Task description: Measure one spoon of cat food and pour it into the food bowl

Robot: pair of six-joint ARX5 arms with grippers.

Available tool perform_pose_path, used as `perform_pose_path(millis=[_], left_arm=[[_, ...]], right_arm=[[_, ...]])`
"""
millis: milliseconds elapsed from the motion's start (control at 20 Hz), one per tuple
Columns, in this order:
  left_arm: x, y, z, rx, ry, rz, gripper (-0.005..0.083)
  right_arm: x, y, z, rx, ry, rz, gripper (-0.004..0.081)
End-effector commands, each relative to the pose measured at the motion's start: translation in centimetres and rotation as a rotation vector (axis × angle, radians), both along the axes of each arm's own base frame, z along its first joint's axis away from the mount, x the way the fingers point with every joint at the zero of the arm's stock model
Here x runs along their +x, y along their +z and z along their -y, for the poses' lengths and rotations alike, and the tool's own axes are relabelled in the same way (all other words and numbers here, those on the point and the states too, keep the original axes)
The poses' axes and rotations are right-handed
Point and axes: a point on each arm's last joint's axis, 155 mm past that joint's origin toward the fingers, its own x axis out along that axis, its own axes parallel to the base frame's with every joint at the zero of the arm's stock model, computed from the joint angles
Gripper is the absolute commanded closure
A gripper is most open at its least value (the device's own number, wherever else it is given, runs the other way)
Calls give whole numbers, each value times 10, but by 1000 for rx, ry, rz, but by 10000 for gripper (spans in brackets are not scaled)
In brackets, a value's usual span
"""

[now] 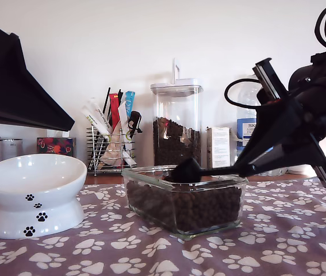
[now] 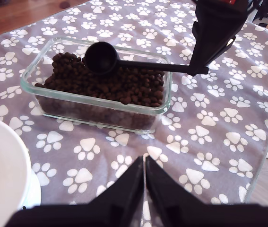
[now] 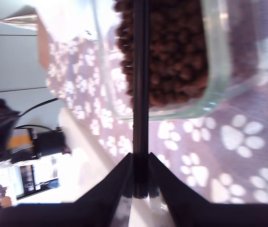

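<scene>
Paw-print cloth (image 1: 266,241) bears glass dish (image 1: 151,198) of cat food (image 2: 124,85).

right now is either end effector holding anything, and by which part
My second end effector holds the spoon by the far end of its handle, its bowl over the kibble dish. My first end effector is shut on nothing.

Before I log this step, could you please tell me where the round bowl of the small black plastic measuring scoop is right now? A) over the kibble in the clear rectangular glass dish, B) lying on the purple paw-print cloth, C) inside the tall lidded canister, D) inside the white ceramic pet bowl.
A: the small black plastic measuring scoop, held by its handle in my second gripper, sits over the dark kibble in the clear rectangular glass dish.
</scene>
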Motion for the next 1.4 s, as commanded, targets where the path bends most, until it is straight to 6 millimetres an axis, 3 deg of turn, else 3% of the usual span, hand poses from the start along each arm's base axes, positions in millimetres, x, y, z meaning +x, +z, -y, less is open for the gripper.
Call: perform_pose_path(millis=[0,200,450,750,1000,1350], left_arm=[[-2,-5,0,6,-6,-2,793],[-2,-5,0,6,-6,-1,793],[-2,-5,0,5,-6,-1,793],[-3,-5,0,4,-9,-3,793],[-3,-5,0,5,-10,-3,793],[-4,-5,1,3,-16,-7,793]], right_arm=[[0,-3,1,-22,3,11,782],[0,-7,4,-51,-5,3,773],[1,-7,4,-51,-6,9,607],[7,-6,3,-48,-15,26,586],[7,-5,3,-48,-15,29,512],[24,12,0,-46,-18,81,505]])
